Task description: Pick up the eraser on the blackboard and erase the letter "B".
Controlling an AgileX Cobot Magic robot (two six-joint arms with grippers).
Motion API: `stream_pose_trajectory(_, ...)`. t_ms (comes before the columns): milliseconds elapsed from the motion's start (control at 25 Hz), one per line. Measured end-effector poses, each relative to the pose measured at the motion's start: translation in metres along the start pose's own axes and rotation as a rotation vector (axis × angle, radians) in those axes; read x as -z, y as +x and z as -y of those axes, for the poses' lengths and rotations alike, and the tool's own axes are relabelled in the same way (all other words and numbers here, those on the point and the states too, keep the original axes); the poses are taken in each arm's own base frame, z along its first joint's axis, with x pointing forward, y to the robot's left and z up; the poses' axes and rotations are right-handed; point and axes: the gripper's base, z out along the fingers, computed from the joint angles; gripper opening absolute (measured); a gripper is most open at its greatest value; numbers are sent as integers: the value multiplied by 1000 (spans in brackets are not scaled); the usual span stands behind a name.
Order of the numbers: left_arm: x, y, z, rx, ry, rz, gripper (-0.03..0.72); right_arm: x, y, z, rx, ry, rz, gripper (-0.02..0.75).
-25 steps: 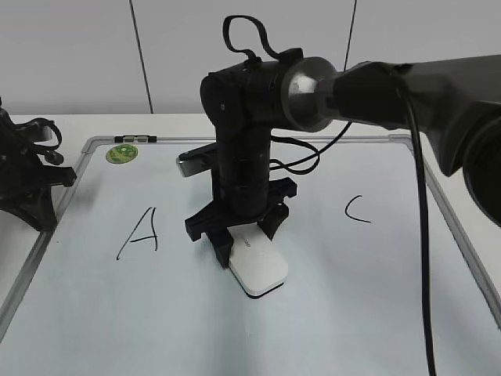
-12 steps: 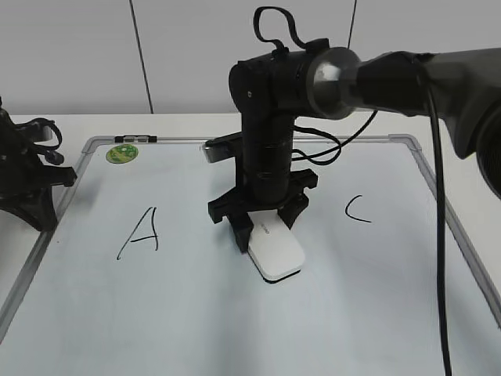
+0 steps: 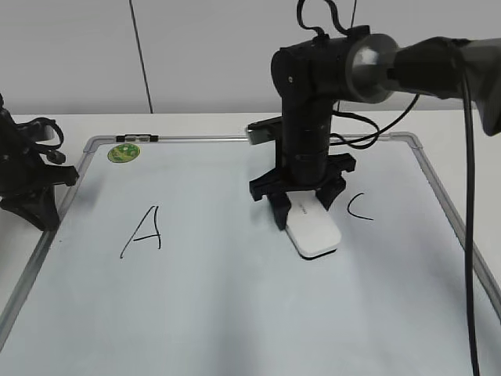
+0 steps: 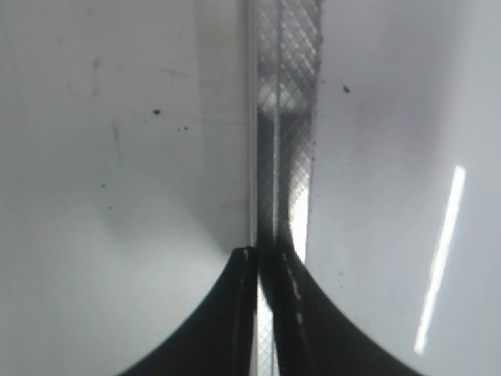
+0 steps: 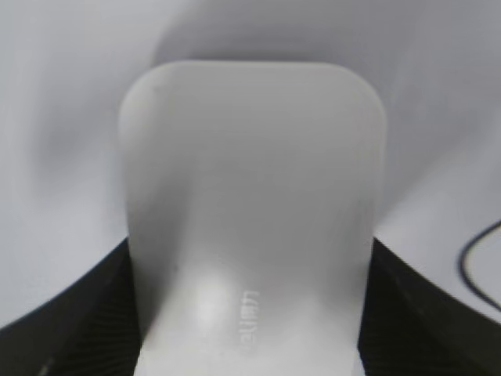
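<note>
Counter [image 3: 23, 258] surface, pale and bare, runs along the far left, where the left arm's hand [image 4: 266, 258] sits at the grey frame of the whiteboard [image 3: 235, 313]. Its wrist view shows the two dark fingers drawn almost together, only a thin slit between them, with nothing caught there, right above the frame strip.

Near the board's top-left corner sits a small round green magnet [image 3: 123, 153]. Below it and further in stands a black handwritten "A" [image 3: 143, 233].

Right of the board's middle, the right arm comes down nearly upright, and its hand [image 3: 300, 210] clamps the white eraser [image 3: 312, 231] by its upper end, fingers [image 5: 70, 313] pressing both long sides. The eraser tilts, its lower end resting on the board surface. The right wrist view shows faint grey print on the eraser's top near the grip.

Just beside the eraser on the right is a black "C" [image 3: 358, 207], not touched by it. No "B" can be seen between the "A" and the "C"; that stretch of board looks clean where it is not hidden by the arm.
</note>
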Motion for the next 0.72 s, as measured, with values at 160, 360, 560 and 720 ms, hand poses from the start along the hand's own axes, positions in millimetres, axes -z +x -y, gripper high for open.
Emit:
stream_pose_trajectory(160, 0, 0, 0, 0, 0, 0, 43, 23, 1, 20, -23, 46, 52, 518)
stream_pose_trajectory(360, 0, 0, 0, 0, 0, 0, 43, 59, 11, 56, -122, 43, 117, 518)
stream_pose_trajectory(560, 0, 0, 0, 0, 0, 0, 43, 60, 43, 118, -291, 52, 60, 518)
stream_pose_trajectory(720, 0, 0, 0, 0, 0, 0, 43, 63, 68, 152, -387, -3, 32, 518)
